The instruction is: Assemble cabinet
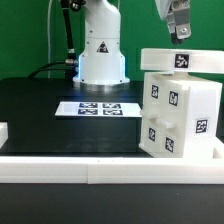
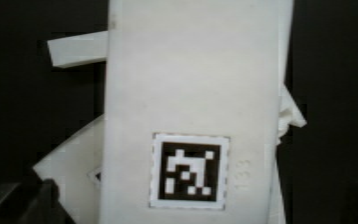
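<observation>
The cabinet [image 1: 180,118] is a white box with black-and-white tags. It stands on the black table at the exterior view's right, against the white rail. A flat white tagged panel [image 1: 182,60] lies across its top. My gripper [image 1: 179,34] hangs just above that panel, open, with nothing between its fingers. In the wrist view the panel [image 2: 194,90] runs down the middle of the picture with its tag [image 2: 194,171] close to the camera. One dark finger [image 2: 11,204] shows beside it, clear of the panel's edge. The other finger shows dimly at the lower right edge.
The marker board [image 1: 100,107] lies flat in the middle of the black table [image 1: 50,115]. The arm's white base [image 1: 101,52] stands behind it. A long white rail [image 1: 90,165] runs along the front edge, with a small white block [image 1: 3,132] at the exterior view's left.
</observation>
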Available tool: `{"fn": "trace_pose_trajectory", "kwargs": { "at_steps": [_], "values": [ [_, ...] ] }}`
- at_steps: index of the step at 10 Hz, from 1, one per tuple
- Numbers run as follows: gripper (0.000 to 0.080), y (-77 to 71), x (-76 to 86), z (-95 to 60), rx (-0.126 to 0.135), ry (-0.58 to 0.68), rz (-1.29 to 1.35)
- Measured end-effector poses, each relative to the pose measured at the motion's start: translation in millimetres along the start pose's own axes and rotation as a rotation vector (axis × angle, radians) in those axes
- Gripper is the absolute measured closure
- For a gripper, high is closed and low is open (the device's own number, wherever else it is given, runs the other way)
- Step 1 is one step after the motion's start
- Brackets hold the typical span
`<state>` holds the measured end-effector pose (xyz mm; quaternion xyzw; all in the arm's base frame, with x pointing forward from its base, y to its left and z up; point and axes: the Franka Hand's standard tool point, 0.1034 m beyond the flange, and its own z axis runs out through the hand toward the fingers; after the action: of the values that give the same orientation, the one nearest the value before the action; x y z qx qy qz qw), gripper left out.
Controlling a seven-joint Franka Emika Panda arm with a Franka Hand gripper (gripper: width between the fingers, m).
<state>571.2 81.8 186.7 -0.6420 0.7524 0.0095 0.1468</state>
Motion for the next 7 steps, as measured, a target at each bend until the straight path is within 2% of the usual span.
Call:
{"fn": "trace_pose_trajectory", "kwargs": {
  "at_steps": [3,4,7],
  "values": [
    [0.0002,2.8,0.1,4.3,-0.017,0.003,-0.047],
    [0.0002,5.6,-4.1,3.3,-0.064,-0.01,-0.114],
    [0.0002,0.3,-1.0,-0.9,-0.061,-0.027,-0.424]
  ]
}}
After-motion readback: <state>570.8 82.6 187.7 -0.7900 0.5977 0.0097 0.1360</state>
